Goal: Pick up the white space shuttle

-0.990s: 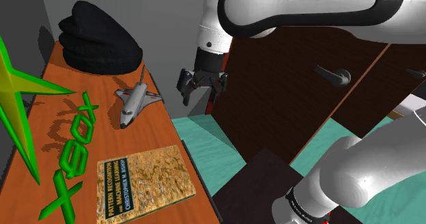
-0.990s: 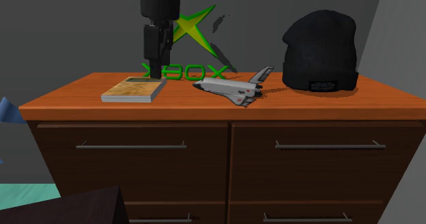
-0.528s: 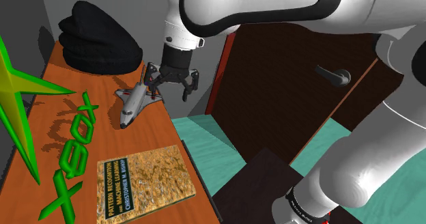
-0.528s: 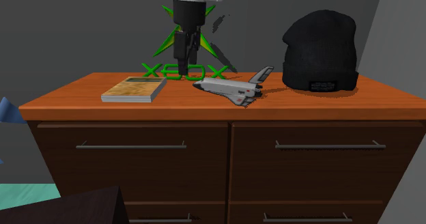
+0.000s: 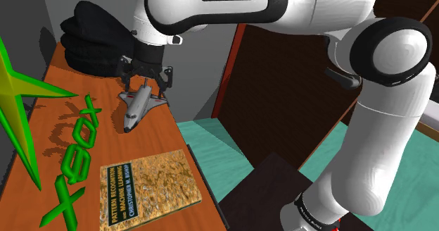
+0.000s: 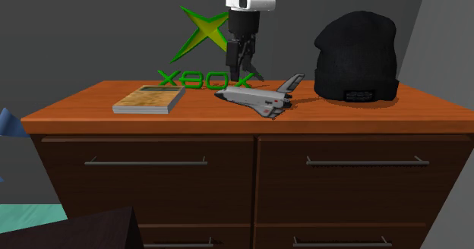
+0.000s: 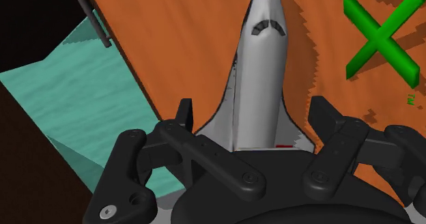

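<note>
One orange-topped dresser (image 6: 425,112) carries everything. In the second exterior view, a black beanie (image 6: 357,54) sits at 3 o'clock from the white space shuttle (image 6: 254,97), a green Xbox sign (image 6: 201,39) at 11 o'clock and a book (image 6: 150,99) at 9 o'clock. The gripper (image 7: 252,117) hangs above the shuttle's rear (fingers wide apart, holding nothing).

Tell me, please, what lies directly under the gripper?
The white space shuttle lies on the orange dresser top beneath the open gripper, not held. The gripper's body covers the shuttle's tail end in the wrist view.
</note>
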You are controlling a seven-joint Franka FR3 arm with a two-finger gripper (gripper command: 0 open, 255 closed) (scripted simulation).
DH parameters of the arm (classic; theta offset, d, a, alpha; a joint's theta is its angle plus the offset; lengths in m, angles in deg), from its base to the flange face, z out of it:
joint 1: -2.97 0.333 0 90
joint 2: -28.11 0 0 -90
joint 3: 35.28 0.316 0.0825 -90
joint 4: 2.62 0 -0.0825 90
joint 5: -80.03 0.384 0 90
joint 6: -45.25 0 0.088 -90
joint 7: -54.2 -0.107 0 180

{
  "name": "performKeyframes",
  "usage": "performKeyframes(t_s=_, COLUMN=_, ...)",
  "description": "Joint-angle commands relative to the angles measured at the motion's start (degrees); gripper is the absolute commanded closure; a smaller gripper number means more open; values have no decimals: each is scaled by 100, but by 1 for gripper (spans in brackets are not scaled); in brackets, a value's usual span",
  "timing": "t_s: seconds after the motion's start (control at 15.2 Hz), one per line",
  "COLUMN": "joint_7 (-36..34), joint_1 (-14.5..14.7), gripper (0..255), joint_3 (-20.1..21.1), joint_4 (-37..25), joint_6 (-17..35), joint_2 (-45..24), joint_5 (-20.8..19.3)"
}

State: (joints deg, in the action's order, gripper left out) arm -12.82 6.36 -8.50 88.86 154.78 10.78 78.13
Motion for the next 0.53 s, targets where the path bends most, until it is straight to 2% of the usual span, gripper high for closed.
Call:
performKeyframes(t_s=0.0, joint_7=-378, joint_1=166, gripper=0, joint_3=-79, joint_4=-580, joint_6=-83, joint_2=-463, joint_5=-223)
performKeyframes(t_s=0.46, joint_7=-373, joint_1=162, gripper=0, joint_3=-116, joint_4=-158, joint_6=417, joint_2=-549, joint_5=-259)
